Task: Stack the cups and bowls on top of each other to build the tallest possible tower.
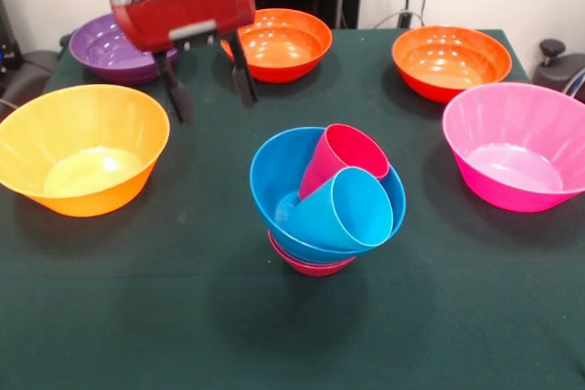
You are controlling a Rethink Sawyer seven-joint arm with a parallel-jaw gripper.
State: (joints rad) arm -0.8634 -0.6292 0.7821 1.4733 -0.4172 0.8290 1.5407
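**Claw hanging open above the worktop, tower sitting at centre**

The claw is hanging in the upper left of the frame under its red housing, its two dark fingers spread apart and gripping nothing. It is sitting above the green worktop, up and to the left of the tower.

The tower is standing at the middle of the frame: a small red bowl is peeking out at the bottom, a blue bowl is resting on it, and inside that bowl the red cup and the light blue cup are lying tilted, mouths facing the right, the two touching each other.

Other bowls are ringing the tower. The yellow-orange bowl is sitting at the left edge, just below and left of the claw. The purple bowl is lying in the upper left, partly hidden behind the claw's housing. One orange bowl is sitting just right of the claw at the top, and a second orange bowl is lying in the upper right. The pink bowl is running off the right edge.

Bare cloth is lying between the claw and the tower, and the whole lower part of the frame is showing open worktop.
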